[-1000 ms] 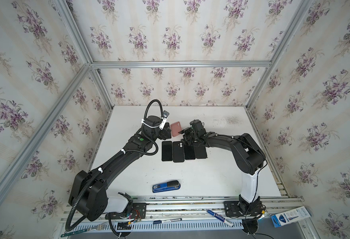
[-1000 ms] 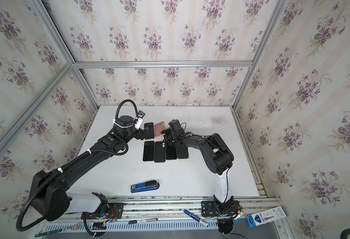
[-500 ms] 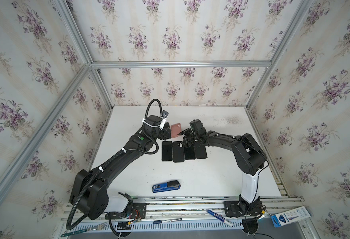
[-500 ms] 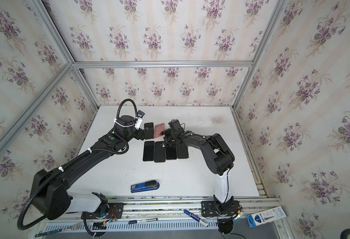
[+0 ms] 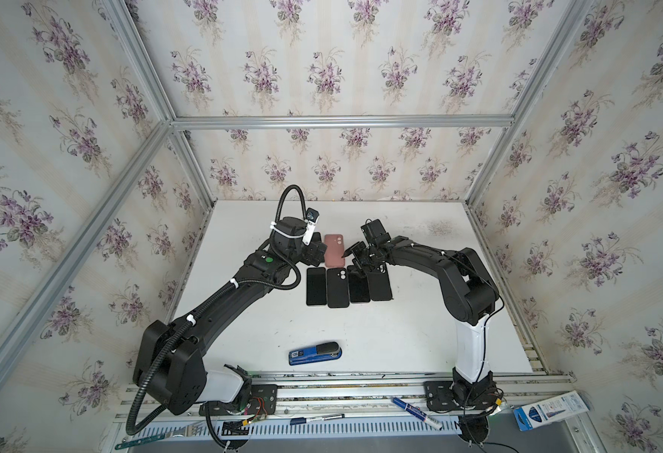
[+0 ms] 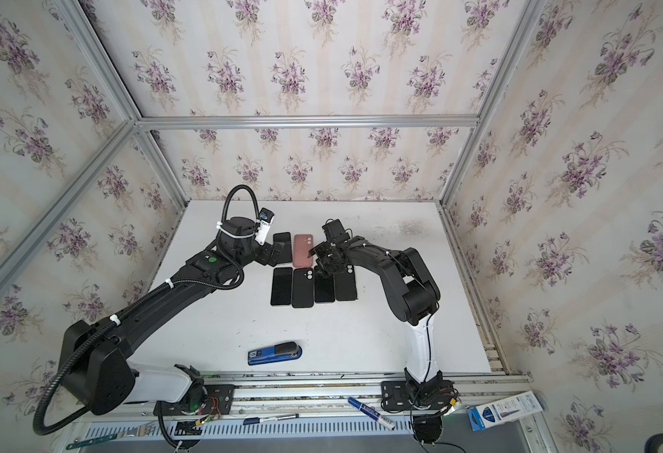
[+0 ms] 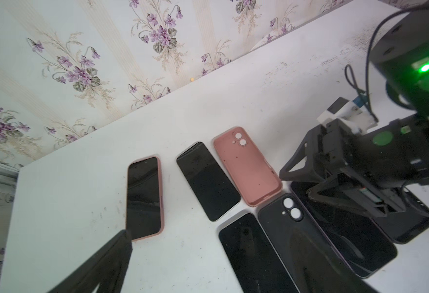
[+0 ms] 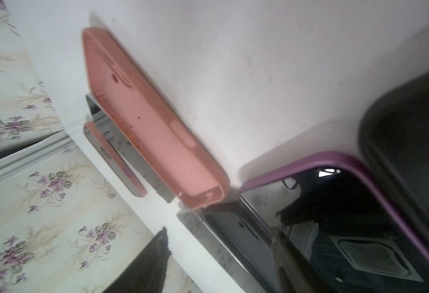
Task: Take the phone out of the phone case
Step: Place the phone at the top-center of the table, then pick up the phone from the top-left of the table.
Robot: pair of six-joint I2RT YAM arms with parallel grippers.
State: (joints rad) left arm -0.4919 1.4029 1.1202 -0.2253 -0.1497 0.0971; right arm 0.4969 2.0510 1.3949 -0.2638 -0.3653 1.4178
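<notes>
Right gripper hangs beside the case, jaws apart, empty; one swing and we shove it into the phone.

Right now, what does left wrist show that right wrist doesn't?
Only left wrist: the right pincer whole, jaws apart with nothing between them, and the camera holes of the black case. Only right wrist: the purple case, its rim close up around the phone below that pincer. Both: the empty pink case on the table.
</notes>
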